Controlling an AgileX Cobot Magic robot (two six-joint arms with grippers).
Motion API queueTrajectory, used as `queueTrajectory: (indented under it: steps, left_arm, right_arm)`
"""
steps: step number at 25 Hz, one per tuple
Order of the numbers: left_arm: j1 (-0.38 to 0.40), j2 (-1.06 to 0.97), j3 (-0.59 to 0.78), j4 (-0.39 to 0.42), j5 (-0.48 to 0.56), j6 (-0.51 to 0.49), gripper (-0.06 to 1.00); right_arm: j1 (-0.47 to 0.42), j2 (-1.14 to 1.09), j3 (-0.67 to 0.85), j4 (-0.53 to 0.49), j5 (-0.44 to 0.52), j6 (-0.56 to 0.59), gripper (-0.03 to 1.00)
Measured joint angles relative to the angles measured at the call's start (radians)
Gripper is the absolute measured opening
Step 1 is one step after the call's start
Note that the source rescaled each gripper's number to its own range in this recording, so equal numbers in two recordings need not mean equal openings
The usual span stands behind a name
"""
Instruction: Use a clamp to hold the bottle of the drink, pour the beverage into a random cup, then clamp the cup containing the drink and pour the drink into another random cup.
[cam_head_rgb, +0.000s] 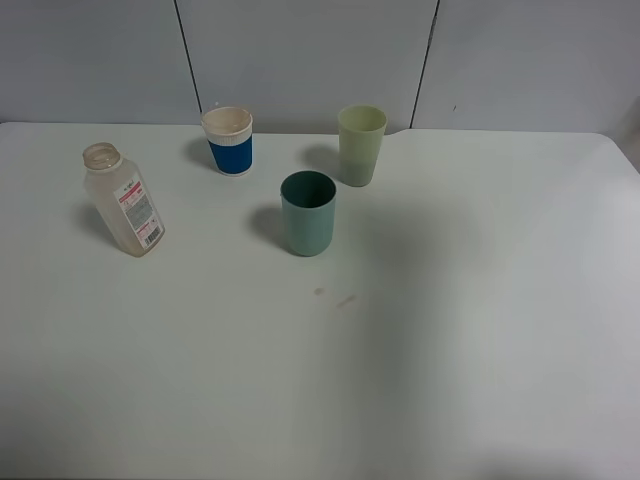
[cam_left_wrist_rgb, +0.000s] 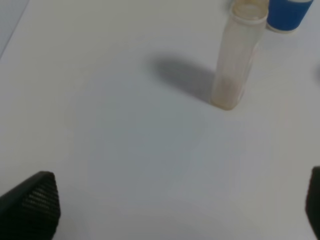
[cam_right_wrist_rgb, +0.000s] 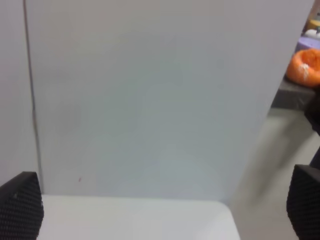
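Note:
The bottle (cam_head_rgb: 122, 201) stands uncapped at the table's left, translucent with a white and red label. In the left wrist view the bottle (cam_left_wrist_rgb: 235, 60) shows a faint brown tint of beverage near its base. The teal-green cup (cam_head_rgb: 308, 213) stands at the middle, and the taller pale yellow-green cup (cam_head_rgb: 361, 145) stands behind it to the right. Neither arm shows in the exterior high view. My left gripper (cam_left_wrist_rgb: 172, 210) is open, well short of the bottle, with nothing between its fingers. My right gripper (cam_right_wrist_rgb: 162, 205) is open and empty, facing the wall past a table corner.
A white paper cup with a blue band (cam_head_rgb: 229, 140) stands at the back, between the bottle and the yellow-green cup; the same blue-banded cup (cam_left_wrist_rgb: 287, 15) appears just behind the bottle. Two small brown spots (cam_head_rgb: 335, 297) mark the table (cam_head_rgb: 450, 350). An orange object (cam_right_wrist_rgb: 305, 67) lies off the table.

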Motion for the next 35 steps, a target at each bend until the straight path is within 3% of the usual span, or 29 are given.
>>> queueTrajectory:
  steps: [6, 10, 19, 23, 35]
  left_arm:
    - [0.000, 0.000, 0.000, 0.000, 0.000, 0.000, 1.00]
    - [0.000, 0.000, 0.000, 0.000, 0.000, 0.000, 1.00]
    - [0.000, 0.000, 0.000, 0.000, 0.000, 0.000, 1.00]
    - [0.000, 0.000, 0.000, 0.000, 0.000, 0.000, 1.00]
    - [0.000, 0.000, 0.000, 0.000, 0.000, 0.000, 1.00]
  right_arm:
    - [0.000, -0.146, -0.010, 0.018, 0.129, 0.000, 0.97]
    - [0.018, -0.241, -0.010, 0.040, 0.290, 0.002, 0.97]
    - [0.052, -0.357, -0.010, 0.041, 0.505, 0.010, 0.97]
    - [0.052, -0.447, -0.010, 0.041, 0.573, 0.050, 0.97]
    - [0.068, -0.629, 0.043, 0.049, 0.659, 0.103, 0.97]
